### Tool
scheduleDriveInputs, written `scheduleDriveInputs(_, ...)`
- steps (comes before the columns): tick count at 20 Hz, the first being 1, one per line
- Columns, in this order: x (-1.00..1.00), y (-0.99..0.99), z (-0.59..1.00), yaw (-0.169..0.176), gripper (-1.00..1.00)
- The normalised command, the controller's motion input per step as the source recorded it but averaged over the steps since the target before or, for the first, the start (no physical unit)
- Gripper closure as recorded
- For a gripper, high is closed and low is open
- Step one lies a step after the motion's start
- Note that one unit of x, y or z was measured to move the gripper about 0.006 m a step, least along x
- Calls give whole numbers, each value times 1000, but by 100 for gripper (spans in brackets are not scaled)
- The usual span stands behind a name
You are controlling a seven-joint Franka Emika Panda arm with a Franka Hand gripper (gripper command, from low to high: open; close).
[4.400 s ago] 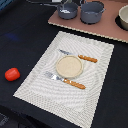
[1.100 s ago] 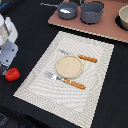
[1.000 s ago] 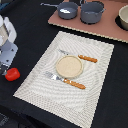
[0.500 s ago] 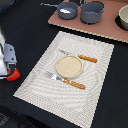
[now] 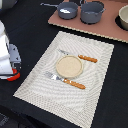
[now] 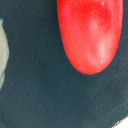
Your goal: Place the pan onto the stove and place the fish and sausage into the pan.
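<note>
The blue-grey pan stands on the pinkish-brown stove at the back, its thin handle pointing to the exterior view's left. A white piece, apparently the fish, lies in the pan. The red-orange sausage lies on the dark table at the exterior view's left edge. My gripper is right down over it, and its body hides most of the sausage. In the wrist view the sausage fills the upper right of the frame at very close range. No fingers show, so I cannot tell how the jaws stand.
A larger grey pot stands beside the pan on the stove, and another round vessel sits at the stove's right end. A pale striped placemat holds a round plate and wooden-handled cutlery.
The arm has come in at the exterior view's left and lowered onto the sausage. The sausage, the pan and the rest have not moved.
</note>
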Motion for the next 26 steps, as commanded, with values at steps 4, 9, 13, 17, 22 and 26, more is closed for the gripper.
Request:
scheduleDriveInputs(4,433,0,-136,1,-100)
scheduleDriveInputs(9,326,0,-192,0,-100)
scheduleDriveInputs(13,144,-52,-217,1,-100)
scheduleDriveInputs(17,-41,-169,-186,16,-100)
scheduleDriveInputs(22,-4,-141,-194,21,-100)
scheduleDriveInputs(26,146,-26,-36,2,100)
